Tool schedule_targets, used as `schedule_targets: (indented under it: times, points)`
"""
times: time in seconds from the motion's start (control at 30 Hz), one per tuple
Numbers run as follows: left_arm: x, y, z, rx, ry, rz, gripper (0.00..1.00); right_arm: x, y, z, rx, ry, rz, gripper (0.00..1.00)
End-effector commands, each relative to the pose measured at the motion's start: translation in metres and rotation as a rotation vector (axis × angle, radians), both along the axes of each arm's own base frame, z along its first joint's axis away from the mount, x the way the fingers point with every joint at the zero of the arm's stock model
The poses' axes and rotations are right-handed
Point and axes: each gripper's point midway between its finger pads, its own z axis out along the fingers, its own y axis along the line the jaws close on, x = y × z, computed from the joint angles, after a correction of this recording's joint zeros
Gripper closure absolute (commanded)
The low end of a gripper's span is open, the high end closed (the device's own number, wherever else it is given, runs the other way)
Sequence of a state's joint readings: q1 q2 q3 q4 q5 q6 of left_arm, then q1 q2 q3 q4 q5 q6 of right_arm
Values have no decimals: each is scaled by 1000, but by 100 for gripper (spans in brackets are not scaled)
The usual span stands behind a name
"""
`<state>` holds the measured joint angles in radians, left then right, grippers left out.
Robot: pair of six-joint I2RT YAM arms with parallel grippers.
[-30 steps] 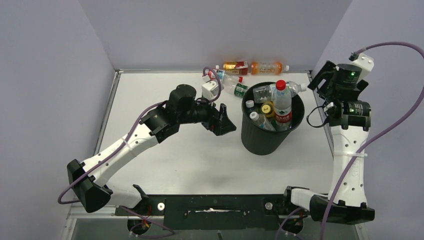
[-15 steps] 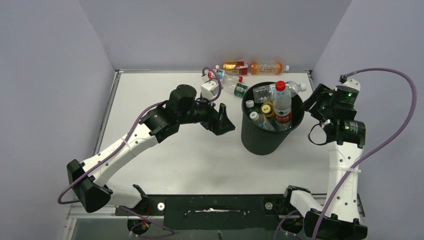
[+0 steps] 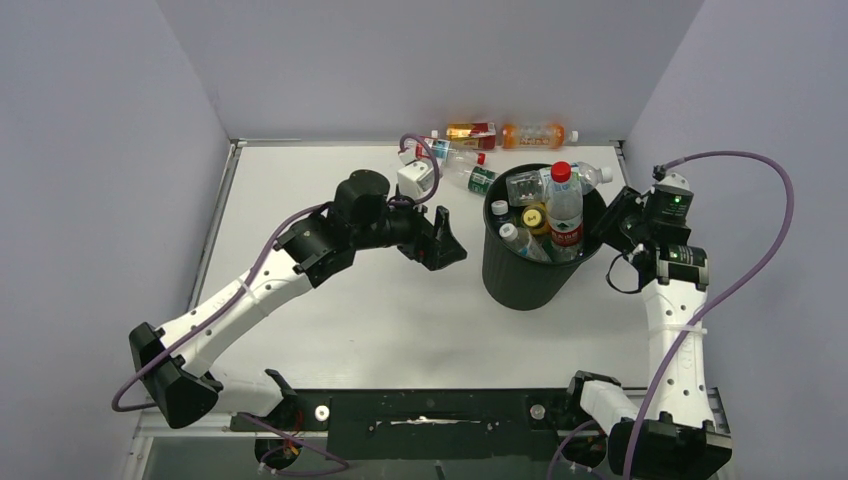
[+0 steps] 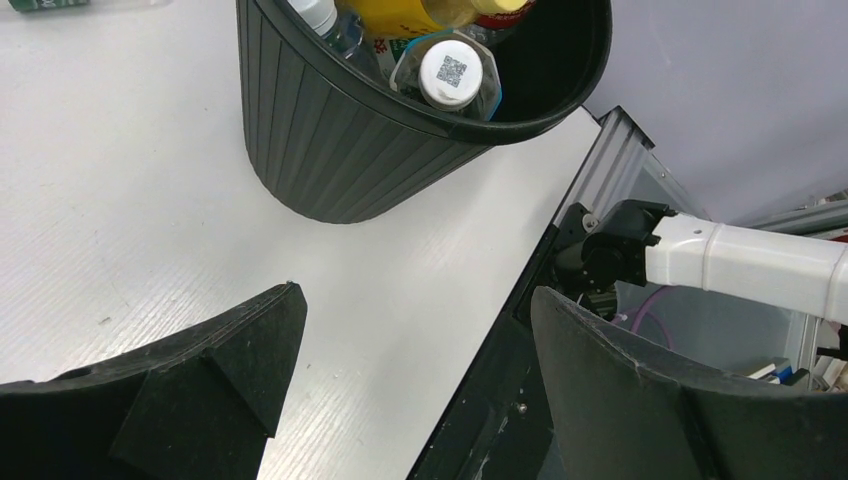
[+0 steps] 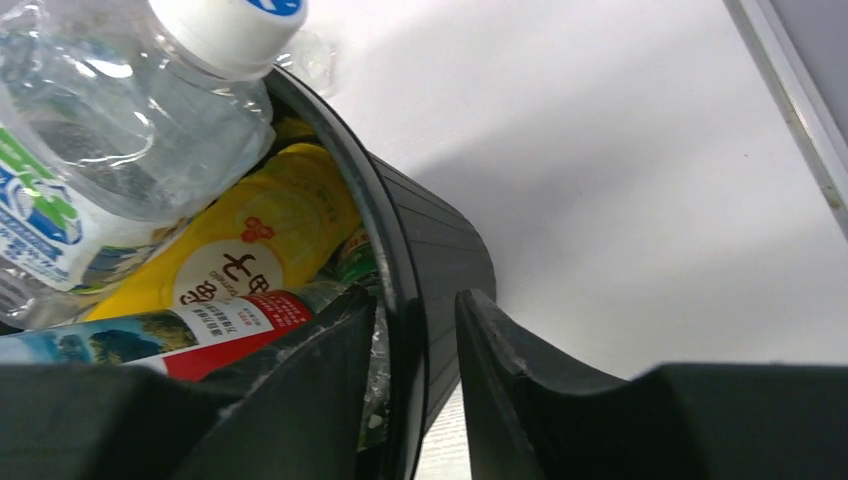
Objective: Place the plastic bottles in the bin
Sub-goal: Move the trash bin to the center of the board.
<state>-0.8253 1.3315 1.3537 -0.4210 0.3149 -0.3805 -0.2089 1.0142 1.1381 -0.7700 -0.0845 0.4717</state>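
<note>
Hidden: right gripper (image 3: 612, 222) tips lost behind bin (image 3: 528, 272) rim in top view. Bottles (image 3: 523, 188) inside overlap, lower ones buried.

Count: one bin. I make out six bottles showing inside, red-capped bottle (image 3: 564, 208) upright. Four lie on tabletop (image 3: 320, 190) behind bin, possibly a fifth, hard to tell.

Right gripper straddles bin's right rim, fingers narrow, sliver of gap outside; can't tell if clamped. Left gripper (image 3: 447, 243) wide open, empty, just left of bin.

The bin (image 4: 330, 150) is matt black plastic, ribbed outside; the bottles (image 5: 120, 130) are clear glossy plastic; the surface (image 3: 290, 170) is smooth, matt white.
</note>
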Motion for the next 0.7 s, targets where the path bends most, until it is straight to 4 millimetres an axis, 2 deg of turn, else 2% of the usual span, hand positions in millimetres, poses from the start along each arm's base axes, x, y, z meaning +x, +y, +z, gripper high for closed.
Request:
schedule_targets:
  times: [0.0, 0.27, 0.47, 0.67]
  points:
    - [-3, 8, 35, -59, -80, 18, 16, 14, 14, 24, 9, -128, 78, 67]
    - [-2, 15, 43, -63, -83, 54, 17, 29, 67, 22, 41, -140, 198, 71]
    - [-10, 30, 74, -104, -113, 84, 17, 42, 107, 20, 79, -150, 236, 73]
    - [-21, 56, 103, -133, -145, 141, 17, 62, 167, 13, 96, -144, 307, 73]
